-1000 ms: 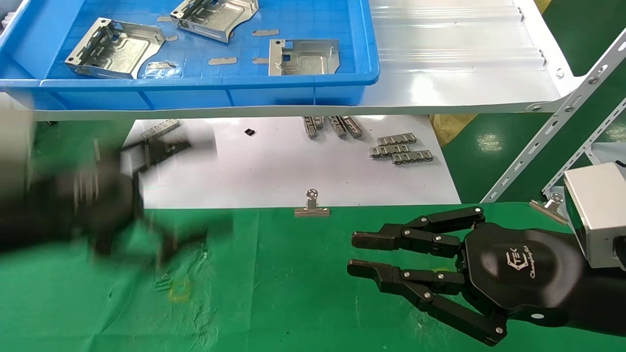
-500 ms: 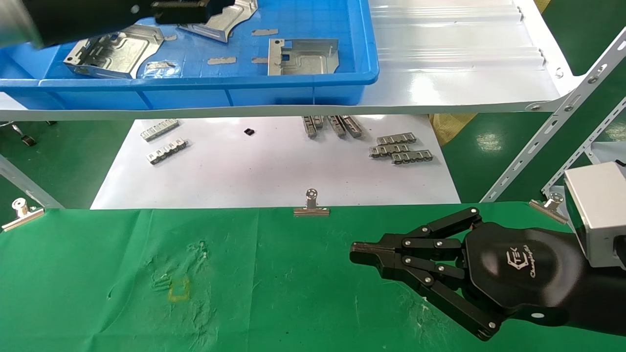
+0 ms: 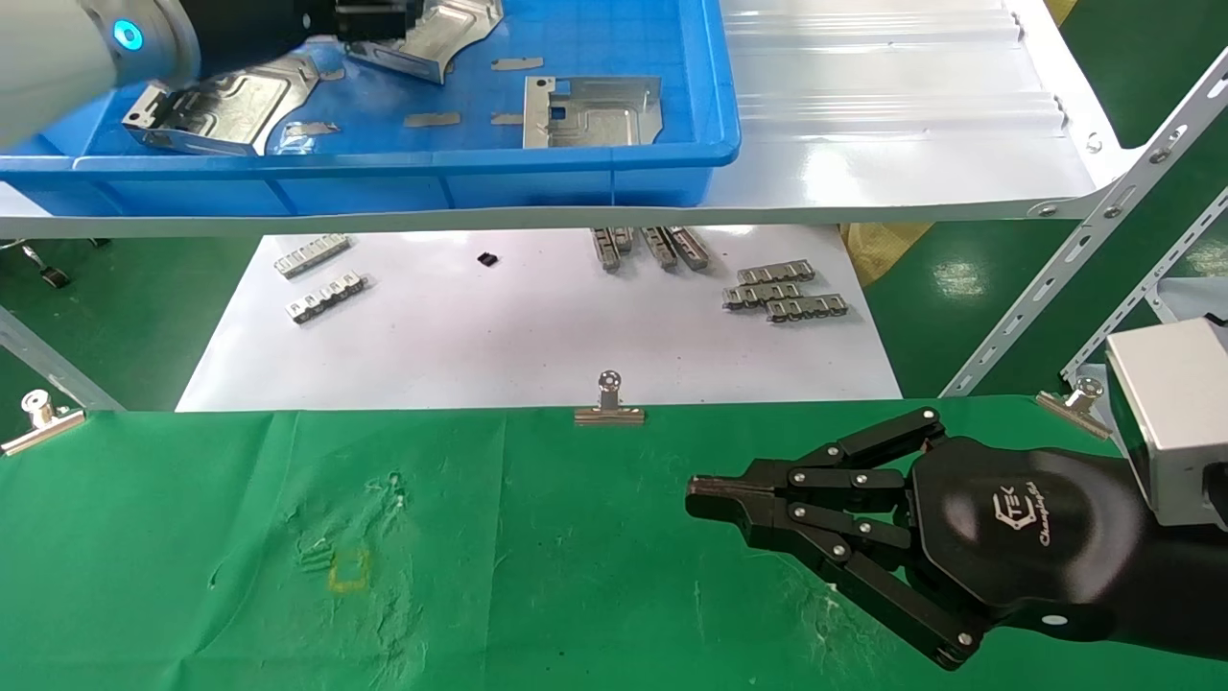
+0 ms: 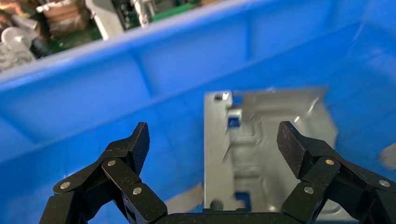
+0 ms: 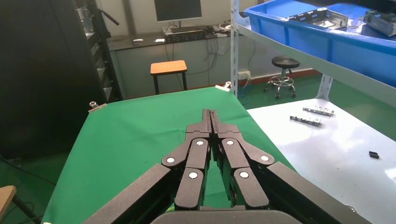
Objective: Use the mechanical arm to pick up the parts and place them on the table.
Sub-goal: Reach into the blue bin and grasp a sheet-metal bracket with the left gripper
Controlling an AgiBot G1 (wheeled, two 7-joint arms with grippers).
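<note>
Three silver parts lie in the blue tray (image 3: 480, 182): one at the left (image 3: 225, 106), one at the back (image 3: 451, 34), one at the right (image 3: 590, 110). My left gripper (image 3: 369, 19) hangs over the tray at the back part's edge. In the left wrist view it (image 4: 215, 144) is open and empty, with a part (image 4: 266, 140) lying below between its fingers. My right gripper (image 3: 696, 494) is shut and empty, high over the green cloth table (image 3: 528, 576). It also shows in the right wrist view (image 5: 210, 114), its fingers pressed together.
A white glossy board (image 3: 537, 336) below the tray shelf carries grey slotted strips (image 3: 782, 293). Binder clips (image 3: 609, 403) pin the cloth's far edge. Slanted shelf struts (image 3: 1084, 240) stand at the right. A small yellow square outline (image 3: 350, 568) is on the cloth.
My left arm has moved from over the green cloth to the blue tray. My right gripper has gone from open to shut and stayed in place.
</note>
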